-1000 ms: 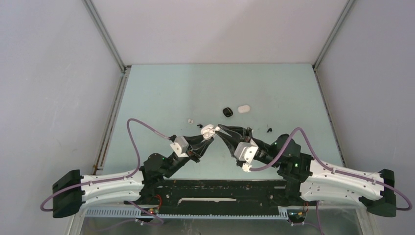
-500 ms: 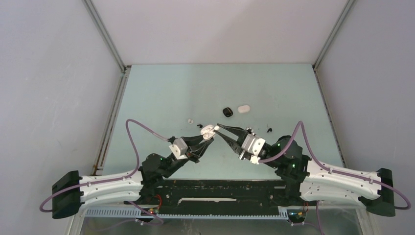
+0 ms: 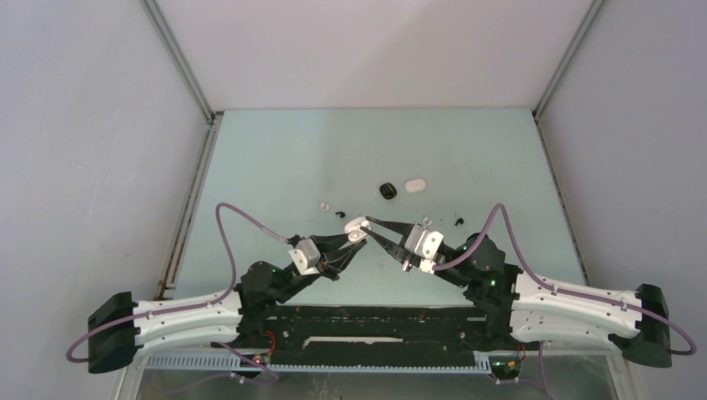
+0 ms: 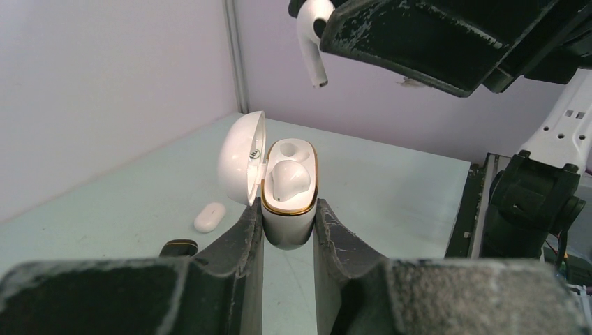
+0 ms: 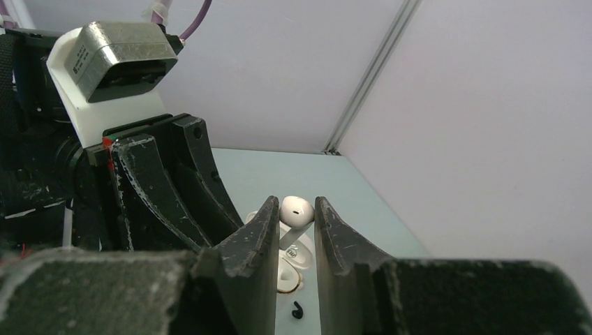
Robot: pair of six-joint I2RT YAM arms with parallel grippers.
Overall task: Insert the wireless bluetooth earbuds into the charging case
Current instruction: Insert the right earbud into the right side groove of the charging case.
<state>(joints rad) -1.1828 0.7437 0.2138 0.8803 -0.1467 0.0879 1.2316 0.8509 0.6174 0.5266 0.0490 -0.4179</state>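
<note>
Jaws, my right gripper (image 5: 296, 227): pinching white earbud (image 4: 311, 42), stem down.
Jaws, my left gripper (image 4: 287, 234): clamped on open charging case (image 4: 286, 222).
Free socket (image 4: 290, 149): below right jaws.

The right hand (image 3: 369, 223) (white earbud (image 5: 296, 210) pinched) has swung closer over the open case (image 4: 290, 223).

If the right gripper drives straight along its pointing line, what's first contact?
Likely the left side wall, past the open case; the earbud pinched in the right gripper would touch it first. Depth is unclear.
</note>
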